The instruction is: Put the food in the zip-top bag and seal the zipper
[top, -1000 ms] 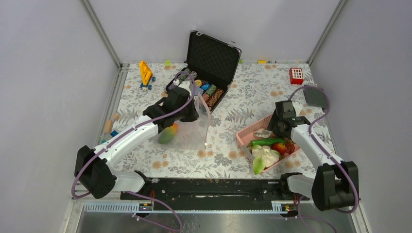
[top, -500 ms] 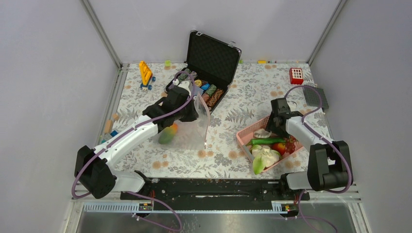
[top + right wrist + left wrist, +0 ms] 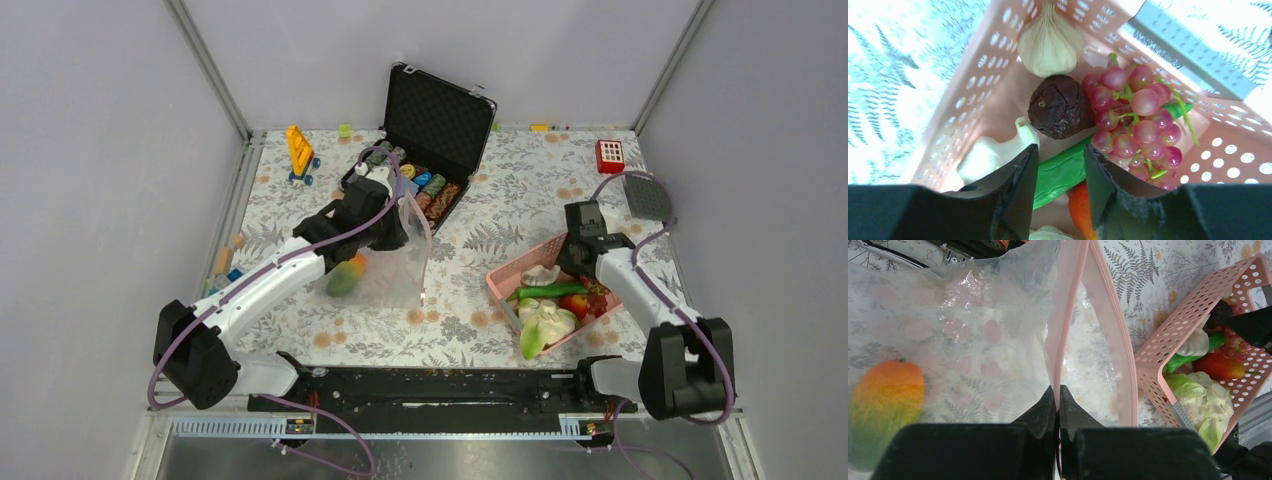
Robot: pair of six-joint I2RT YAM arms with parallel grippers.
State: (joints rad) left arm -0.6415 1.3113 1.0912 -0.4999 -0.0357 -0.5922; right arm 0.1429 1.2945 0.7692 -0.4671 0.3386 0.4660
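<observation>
left of the pink basket [image 3: 508, 273], the zip-top bag [image 3: 973, 340] is pinched at its zipper [image 3: 1068, 315] by the closed jaws of the left gripper [image 3: 1058, 392]; the mango [image 3: 885, 410] is seen inside it. within the basket, the right gripper [image 3: 1060, 165] is set with narrow jaws astride the long green vegetable [image 3: 1058, 175]; a firm grip cannot be told. the grapes [image 3: 1135, 120] are shown clearly by the right wrist view.

Green veg [image 3: 1060, 175] partly behind grapes [image 3: 1135, 125] & right gripper [image 3: 1060, 150] fingers; mango [image 3: 885, 395] blurry thru bag [image 3: 973, 335] film
</observation>
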